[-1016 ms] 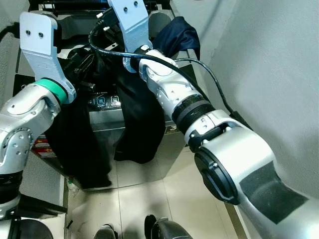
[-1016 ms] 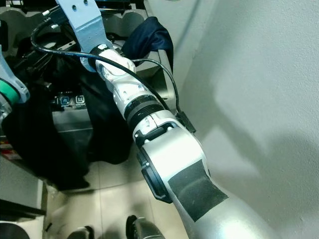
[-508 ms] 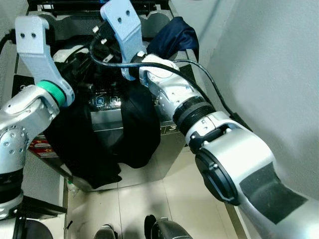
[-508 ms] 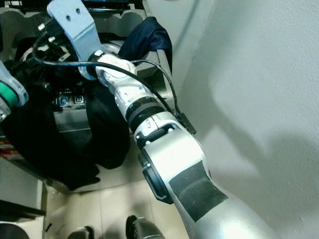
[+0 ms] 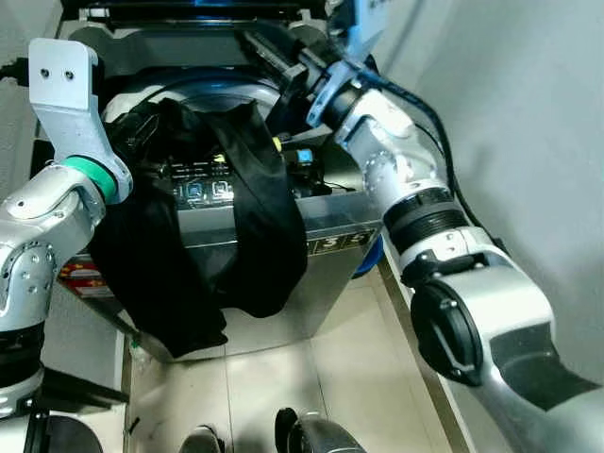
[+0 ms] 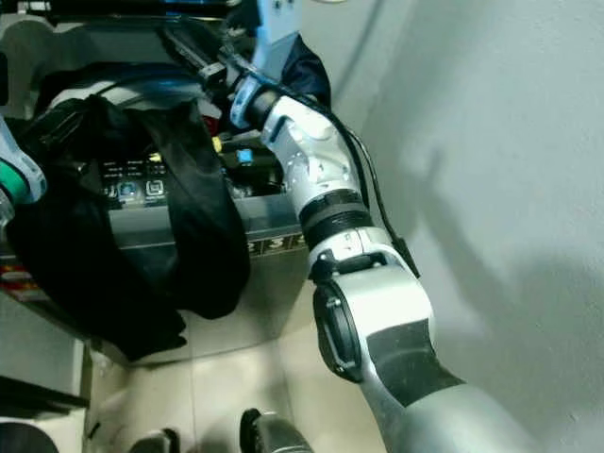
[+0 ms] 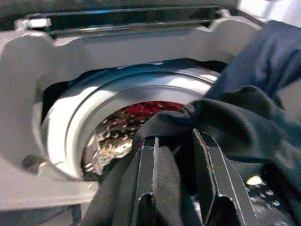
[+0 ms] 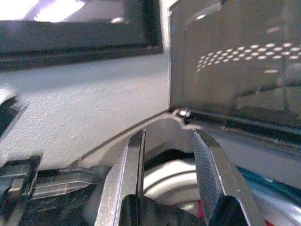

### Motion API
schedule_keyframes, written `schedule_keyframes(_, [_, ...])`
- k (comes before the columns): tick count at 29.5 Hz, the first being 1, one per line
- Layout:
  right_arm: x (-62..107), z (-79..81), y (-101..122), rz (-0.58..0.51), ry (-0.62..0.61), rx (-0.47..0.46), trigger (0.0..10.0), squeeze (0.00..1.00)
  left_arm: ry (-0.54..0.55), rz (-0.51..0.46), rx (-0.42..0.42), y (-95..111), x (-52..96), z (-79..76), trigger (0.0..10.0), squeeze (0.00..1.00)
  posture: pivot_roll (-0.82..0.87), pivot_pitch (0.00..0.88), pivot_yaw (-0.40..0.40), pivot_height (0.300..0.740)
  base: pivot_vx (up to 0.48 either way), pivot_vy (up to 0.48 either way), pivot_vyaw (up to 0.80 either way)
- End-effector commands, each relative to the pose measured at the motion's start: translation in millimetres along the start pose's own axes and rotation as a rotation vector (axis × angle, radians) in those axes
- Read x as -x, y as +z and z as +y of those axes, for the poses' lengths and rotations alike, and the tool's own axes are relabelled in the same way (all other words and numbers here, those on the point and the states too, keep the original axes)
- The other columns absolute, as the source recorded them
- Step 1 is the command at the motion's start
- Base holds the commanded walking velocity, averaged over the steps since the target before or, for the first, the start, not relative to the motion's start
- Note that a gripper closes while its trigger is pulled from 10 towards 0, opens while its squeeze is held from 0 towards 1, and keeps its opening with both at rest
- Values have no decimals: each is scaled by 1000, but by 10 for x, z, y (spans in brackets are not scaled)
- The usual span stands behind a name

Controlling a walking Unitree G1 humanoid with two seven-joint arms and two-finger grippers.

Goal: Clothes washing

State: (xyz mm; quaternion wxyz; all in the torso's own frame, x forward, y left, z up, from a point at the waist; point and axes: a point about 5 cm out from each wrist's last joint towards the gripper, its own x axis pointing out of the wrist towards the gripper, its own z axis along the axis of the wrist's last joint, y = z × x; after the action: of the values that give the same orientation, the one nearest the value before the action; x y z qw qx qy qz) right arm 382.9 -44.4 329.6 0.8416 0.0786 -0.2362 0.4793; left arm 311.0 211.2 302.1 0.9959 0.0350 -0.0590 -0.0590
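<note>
Left gripper (image 7: 176, 155) clamps black garment (image 5: 236, 208) draped over washer (image 5: 330, 231) rim; drum (image 7: 117, 127) at 11 o'clock. Right gripper (image 8: 167, 155) parted, empty.

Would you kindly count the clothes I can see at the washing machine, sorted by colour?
Black garment: 1, draped over the washing machine's front edge
Navy garment: 1, at the machine's back right corner
Red clothing: 1 patch, inside the drum
Total: 3

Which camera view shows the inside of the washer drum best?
The left wrist view: the drum shows its perforated wall and something red inside. The eye views give only its rim behind the black garment; the right wrist view, a sliver.
</note>
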Motion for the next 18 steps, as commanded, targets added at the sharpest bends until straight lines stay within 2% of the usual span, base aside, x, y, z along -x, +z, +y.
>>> schedule_keyframes(1, [188, -69, 7, 21, 26, 1, 10000, 0, 20, -2, -32, 9, 0, 43, 10000, 0, 100, 167, -28, 740, 0, 0, 0])
schedule_keyframes(3, [337, -88, -7, 67, 88, 15, 10000, 0, 30, -3, -39, 13, 0, 65, 10000, 0, 99, 171, -28, 740, 0, 0, 0])
schedule_keyframes(7, [439, -70, -30, 117, 160, 27, 10000, 0, 35, -3, -43, 18, 5, 80, 10000, 0, 100, 172, -28, 740, 0, 0, 0])
schedule_keyframes(9, [543, -17, -71, 175, 236, 43, 10000, 0, 39, -5, -46, 24, 6, 93, 10000, 0, 101, 174, -28, 740, 0, 0, 0])
schedule_keyframes(14, [638, 56, -216, 259, 282, 94, 10000, 0, 48, -4, -49, 19, 9, 114, 10000, 0, 101, 175, -29, 740, 0, 0, 0])
schedule_keyframes(18, [691, 197, -352, 312, 318, 142, 10000, 0, 48, -1, -48, 5, 9, 110, 10000, 0, 103, 177, -28, 740, 0, 0, 0])
